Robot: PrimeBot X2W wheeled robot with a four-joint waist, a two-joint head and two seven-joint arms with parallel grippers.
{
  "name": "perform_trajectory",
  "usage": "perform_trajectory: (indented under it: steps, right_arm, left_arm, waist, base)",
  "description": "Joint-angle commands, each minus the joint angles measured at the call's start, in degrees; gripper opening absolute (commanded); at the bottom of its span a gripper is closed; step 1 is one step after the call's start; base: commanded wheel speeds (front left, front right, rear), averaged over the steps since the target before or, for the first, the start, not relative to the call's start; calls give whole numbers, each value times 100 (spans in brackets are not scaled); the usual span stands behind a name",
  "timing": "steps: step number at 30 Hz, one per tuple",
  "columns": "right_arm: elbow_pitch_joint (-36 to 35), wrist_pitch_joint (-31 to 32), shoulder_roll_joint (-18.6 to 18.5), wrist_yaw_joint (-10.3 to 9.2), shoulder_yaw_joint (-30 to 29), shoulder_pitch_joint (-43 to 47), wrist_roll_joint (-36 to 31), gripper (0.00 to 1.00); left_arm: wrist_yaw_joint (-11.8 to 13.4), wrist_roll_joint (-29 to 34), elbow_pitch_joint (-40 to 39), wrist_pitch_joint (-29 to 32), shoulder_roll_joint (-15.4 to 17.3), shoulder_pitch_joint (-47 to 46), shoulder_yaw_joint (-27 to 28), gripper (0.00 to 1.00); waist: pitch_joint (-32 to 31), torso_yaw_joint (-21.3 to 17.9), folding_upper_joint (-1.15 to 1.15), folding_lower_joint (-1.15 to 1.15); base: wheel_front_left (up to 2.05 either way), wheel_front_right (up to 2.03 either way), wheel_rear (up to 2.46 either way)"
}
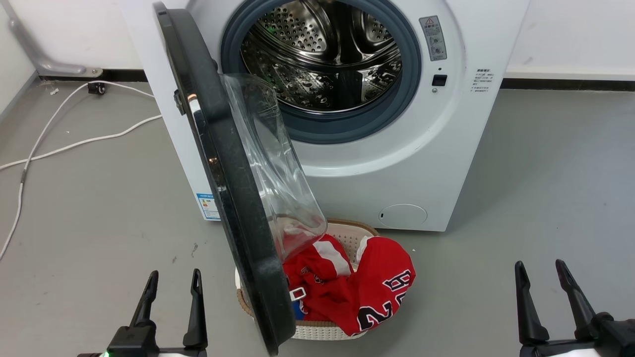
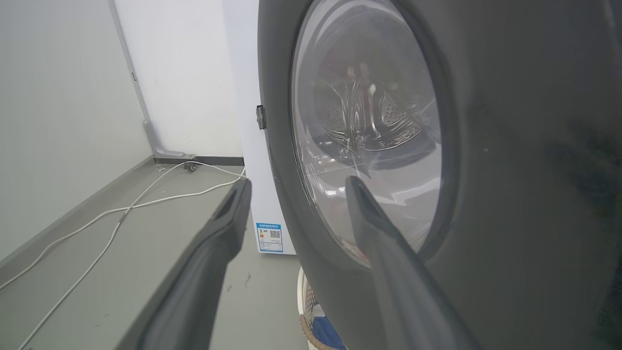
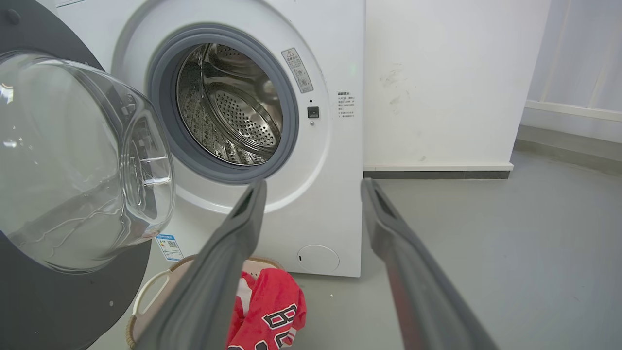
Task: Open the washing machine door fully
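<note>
Left gripper [image 1: 175, 272] and right gripper [image 1: 539, 263] are held low, fingers spread wide, nothing gripped. The washing machine [image 1: 397, 163] is seen with its drum exposed. The washing machine door [image 1: 233, 198] is swung out on the left, edge-on above a laundry basket [image 1: 322, 331], in which a red jersey [image 1: 377, 287] is heaped.

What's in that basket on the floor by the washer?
A red jersey with black-and-white numbers lies in the basket; a blue scrap peeks beneath. The washing machine door covers its left side.
</note>
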Motion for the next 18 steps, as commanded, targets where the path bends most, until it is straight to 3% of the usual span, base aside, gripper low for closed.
perform_trajectory:
  steps: [1, 6, 7, 8, 9, 18]
  right_arm:
    - [2, -12, 22, -3, 14, 44, 15, 100]
    - [17, -12, 23, -3, 42, 41, 49, 100]
    - [22, -12, 24, -3, 53, 38, 53, 100]
    - [27, -12, 24, -3, 62, 36, 53, 100]
    - [31, -12, 24, -3, 69, 34, 52, 100]
    - [89, -12, 23, -3, 111, 37, 101, 100]
  left_arm:
    - [28, -8, 4, -16, -6, 3, 7, 100]
    - [71, -59, 21, -16, -6, 2, 14, 100]
    - [72, -71, 26, -16, -6, -1, 14, 83]
    - [77, -89, 30, -16, -5, -5, 22, 25]
    - [83, -100, 34, -16, -5, -10, 29, 0]
    - [175, -77, -327, -16, -5, -164, 412, 0]
  waist:
    - [1, -1, 0, 0]
    - [3, 1, 0, 0]
    - [1, 1, 0, 0]
    - [-1, 1, 0, 0]
    - [-5, 1, 0, 0]
    - [-79, 40, 0, 0]
  base:
    - [0, 0, 0]
    - [0, 0, 0]
    - [0, 0, 0]
    - [0, 0, 0]
    - [0, 0, 0]
    - [0, 0, 0]
